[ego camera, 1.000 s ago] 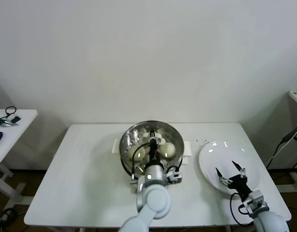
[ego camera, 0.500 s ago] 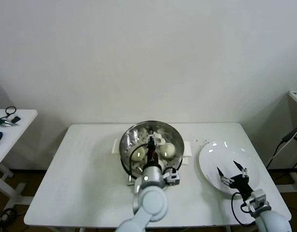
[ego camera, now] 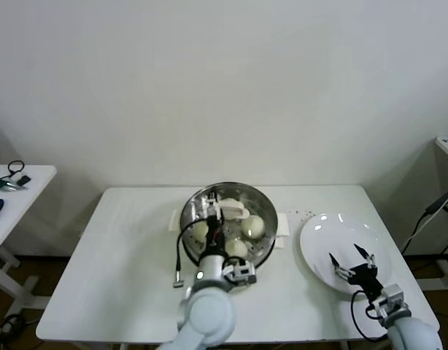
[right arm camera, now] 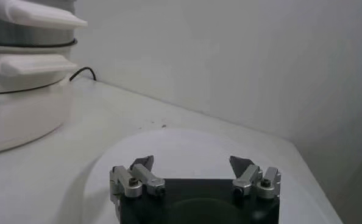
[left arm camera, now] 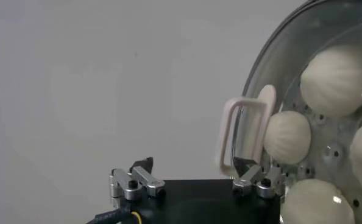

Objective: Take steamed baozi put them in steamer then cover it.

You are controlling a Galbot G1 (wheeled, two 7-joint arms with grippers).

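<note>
Left gripper (left arm camera: 193, 182) hangs over the steamer (ego camera: 191, 211), fingers spread, the cover's (left arm camera: 291, 91) handle (left arm camera: 245, 131) just beside one finger. Right gripper (ego camera: 353, 260) idles, spread, above the plate (ego camera: 319, 233).

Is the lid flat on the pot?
The lid is flat on the pot; buns inside show through it.

The steamer (ego camera: 228, 222) stands at the centre of the worktop (ego camera: 122, 270), toward its far edge. In it lie the steamed baozi (ego camera: 253, 226), at 9, 3 and 6 o'clock of the tray. The cover (ego camera: 231, 210) rests over the pot. A plate (ego camera: 322, 237) lies at 3 o'clock of the steamer, well apart. The left end effector (ego camera: 218, 211) is over the steamer; the right end effector (ego camera: 352, 262) is over the plate's near part.
</note>
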